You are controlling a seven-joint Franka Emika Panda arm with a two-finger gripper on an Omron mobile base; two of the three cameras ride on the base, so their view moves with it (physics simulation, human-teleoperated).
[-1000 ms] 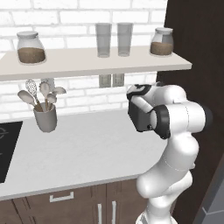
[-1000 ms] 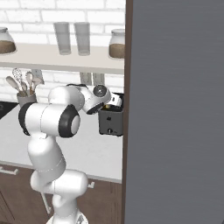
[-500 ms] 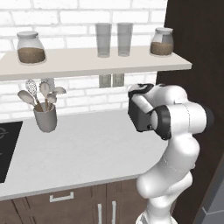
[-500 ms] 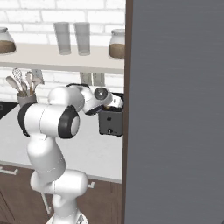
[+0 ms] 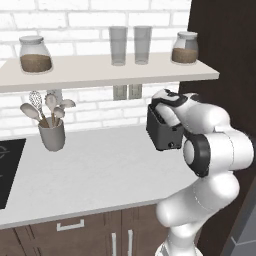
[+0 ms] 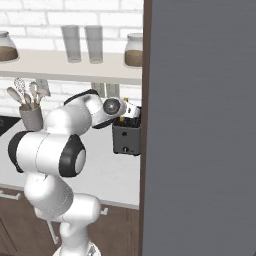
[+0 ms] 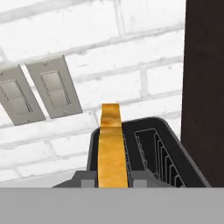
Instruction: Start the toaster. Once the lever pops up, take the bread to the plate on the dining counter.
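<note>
The dark grey toaster (image 5: 163,134) (image 6: 125,140) stands on the worktop against the brick wall, beside a tall dark cabinet. In the hand view its two slots (image 7: 151,148) open toward me. The tan bread (image 7: 111,140) stands upright in the left slot, golden crust edge facing me. My gripper (image 7: 113,178) (image 5: 165,102) is right over the toaster, shut on the bread, with a grey fingertip on each side of the slice. I cannot make out the lever. The plate and the dining counter are out of view.
A grey utensil holder (image 5: 51,135) stands at the left of the pale worktop (image 5: 100,175). A shelf (image 5: 100,75) with jars and glasses hangs above. The dark cabinet (image 5: 225,65) hems in the toaster's right side. Two wall outlets (image 7: 43,89) sit behind it.
The jaws have closed onto the bread slice in the toaster. The arm has clearly moved, and the toaster stays in place.
</note>
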